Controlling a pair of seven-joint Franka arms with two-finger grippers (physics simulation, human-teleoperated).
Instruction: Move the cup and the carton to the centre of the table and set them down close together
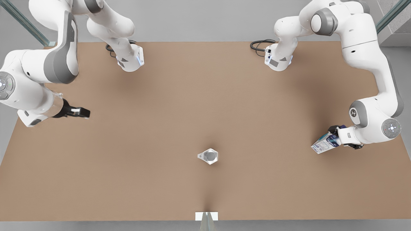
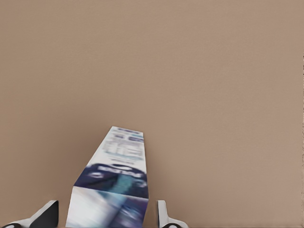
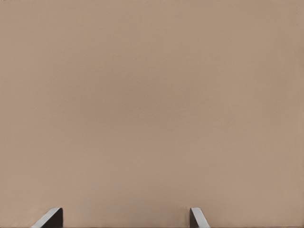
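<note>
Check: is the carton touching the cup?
Apart. The front view shows the carton at the left tool near the table's right edge, bare tabletop separating it from the cup.

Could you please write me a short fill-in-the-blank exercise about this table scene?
1. The left gripper, at the front view's right, is closed on the white, blue-and-teal printed ____.
2. The silvery-grey faceted cup stands on the light-brown ____.
3. The right gripper, at the front view's left, holds ____; its jaws are open.

Missing words: carton; table; nothing
</note>
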